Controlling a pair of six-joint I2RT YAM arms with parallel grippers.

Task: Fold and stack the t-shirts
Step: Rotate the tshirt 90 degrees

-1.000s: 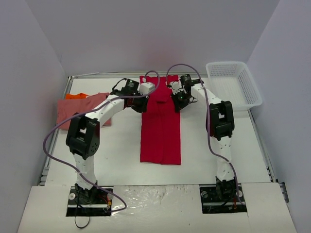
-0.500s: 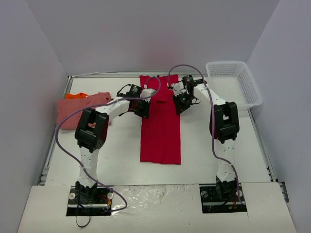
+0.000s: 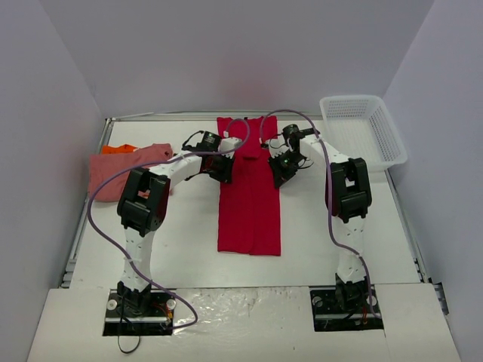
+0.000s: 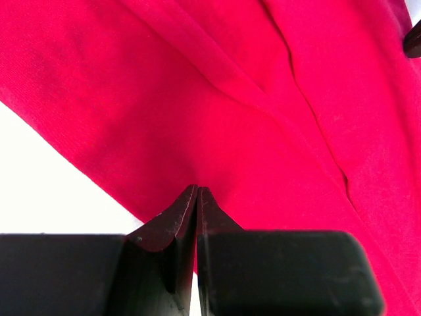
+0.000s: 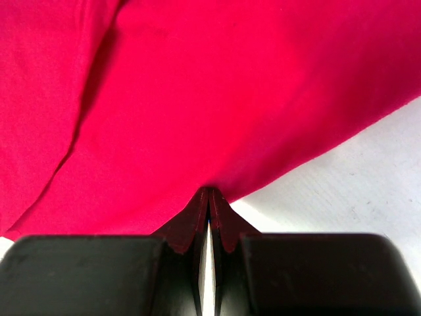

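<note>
Top external: your red t-shirt [image 3: 249, 204] lies as a long strip mid-tabletop [image 3: 189, 241]. The left tool [image 3: 225, 170] and right tool [image 3: 278, 175] are at its side edges. The salmon pink t-shirt [image 3: 121, 170] is far left, with the orange t-shirt [image 3: 119, 149] peeking out behind it.
Left wrist: tool pinched shut on the red edge.
Right wrist: same.

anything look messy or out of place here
Only at the left: the pink shirt lies rumpled, with an orange shirt poking out behind it. The red shirt in the middle lies flat and straight.
</note>
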